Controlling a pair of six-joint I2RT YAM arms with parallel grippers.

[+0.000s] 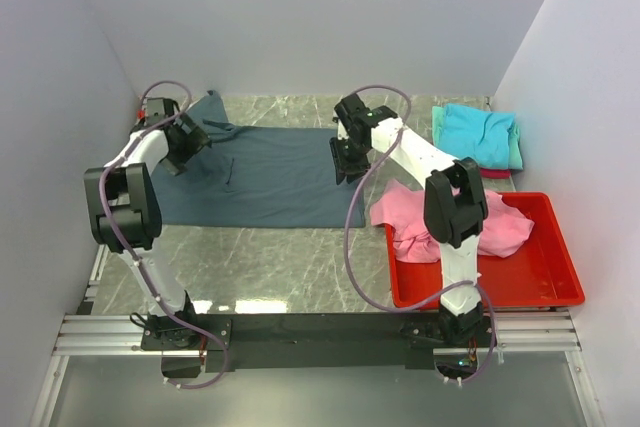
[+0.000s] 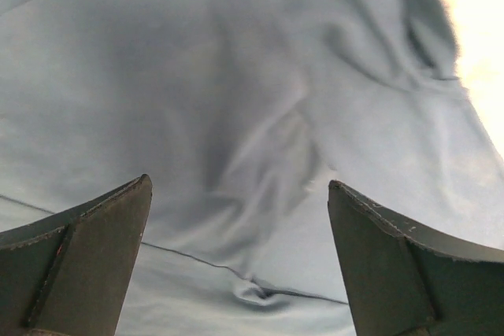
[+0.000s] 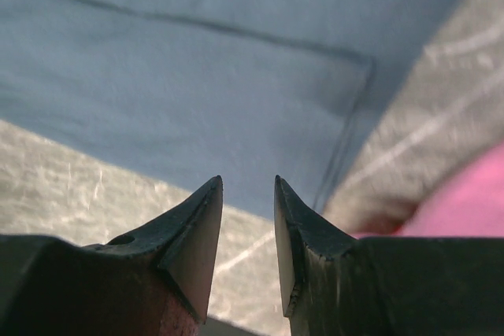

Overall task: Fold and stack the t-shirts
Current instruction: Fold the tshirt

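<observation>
Pink t-shirt (image 1: 505, 230) lies crumpled in red bin (image 1: 530, 284), overhanging its left rim.

The right arm (image 1: 455, 209) hides part of the pink tee (image 1: 506, 233).

spread t-shirt (image 1: 270, 177): table (image 1: 280, 267) centre-left | crumpled t-shirt (image 1: 410, 222): over left rim of bin (image 1: 540, 282) | folded t-shirts (image 1: 478, 135): behind bin

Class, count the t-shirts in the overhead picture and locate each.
5: grey tee spread on the table; pink tee draped over the bin's edge; turquoise tee atop mint tee and red tee, far right. The stack may hide more.
</observation>
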